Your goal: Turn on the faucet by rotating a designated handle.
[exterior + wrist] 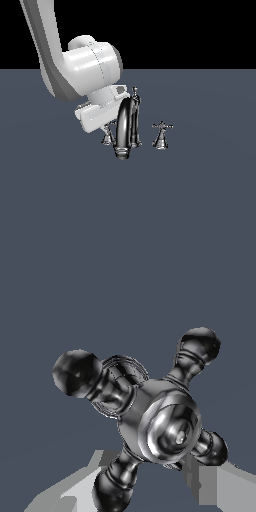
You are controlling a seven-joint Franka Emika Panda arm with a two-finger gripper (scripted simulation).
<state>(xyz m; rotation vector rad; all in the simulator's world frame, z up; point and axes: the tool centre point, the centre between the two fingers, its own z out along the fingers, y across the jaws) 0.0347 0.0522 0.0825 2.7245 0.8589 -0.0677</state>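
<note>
The chrome faucet (125,127) stands mid-floor with its tall arched spout facing the camera and the thin lift rod (135,95) behind it. The handle (107,137) on the exterior view's left is mostly hidden under my white hand (95,116); only its cone base shows. In the wrist view this cross-shaped handle (165,426) fills the frame from close above. My gripper (155,491) is open, its grey fingers (75,491) standing apart on either side of the lower spokes. I cannot tell whether they touch the spokes.
The second cross handle (161,134) stands free on the exterior view's right of the spout. The floor (200,210) is flat dark grey all around. My arm (47,50) comes down from the upper left of the exterior view.
</note>
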